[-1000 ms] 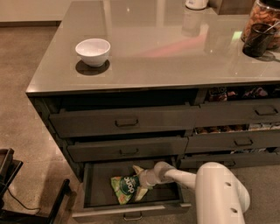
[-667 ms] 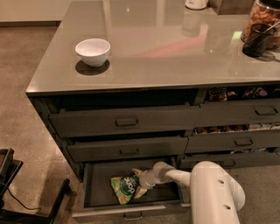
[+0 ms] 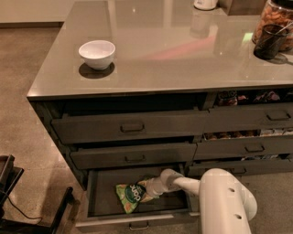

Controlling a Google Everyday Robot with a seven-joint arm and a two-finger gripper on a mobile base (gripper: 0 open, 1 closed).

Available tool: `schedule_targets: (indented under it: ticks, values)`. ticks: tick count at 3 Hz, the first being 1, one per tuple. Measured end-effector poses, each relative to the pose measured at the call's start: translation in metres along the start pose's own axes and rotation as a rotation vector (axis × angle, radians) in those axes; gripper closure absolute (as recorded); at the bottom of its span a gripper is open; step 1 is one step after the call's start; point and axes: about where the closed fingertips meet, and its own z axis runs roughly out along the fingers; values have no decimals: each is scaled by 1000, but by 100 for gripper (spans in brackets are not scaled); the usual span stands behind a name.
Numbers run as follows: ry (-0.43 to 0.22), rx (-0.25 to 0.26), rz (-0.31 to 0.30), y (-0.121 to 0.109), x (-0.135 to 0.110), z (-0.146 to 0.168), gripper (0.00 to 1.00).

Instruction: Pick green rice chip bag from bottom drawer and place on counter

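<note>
Hand (image 3: 148, 189) in drawer (image 3: 102, 202), seemingly touching bag (image 3: 128, 197)

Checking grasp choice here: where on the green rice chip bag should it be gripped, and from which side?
Likely the right edge of the green rice chip bag, from above-right: it lies flat on the bottom drawer floor, that edge nearest the hand, which sits against it.

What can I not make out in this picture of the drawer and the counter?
All in the camera view:
- The gripper is in the drawer, at the right end of the bag. Its hold on the bag is hidden by the arm.
- The bag: lettering too small to read.
- The drawer: right corner covered by the arm.
- The jar on the counter: cut off by the right edge.
</note>
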Motion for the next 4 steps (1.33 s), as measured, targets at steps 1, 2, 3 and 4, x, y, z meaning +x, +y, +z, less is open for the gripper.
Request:
schedule_targets:
  ticks: [1, 2, 3, 4]
  values:
    - [-6, 7, 12, 4, -1, -3, 89]
    - [-7, 41, 49, 6, -1, -21, 100]
    - [12, 68, 95, 17, -7, -51, 100]
    - [53, 91, 133, 21, -17, -86, 100]
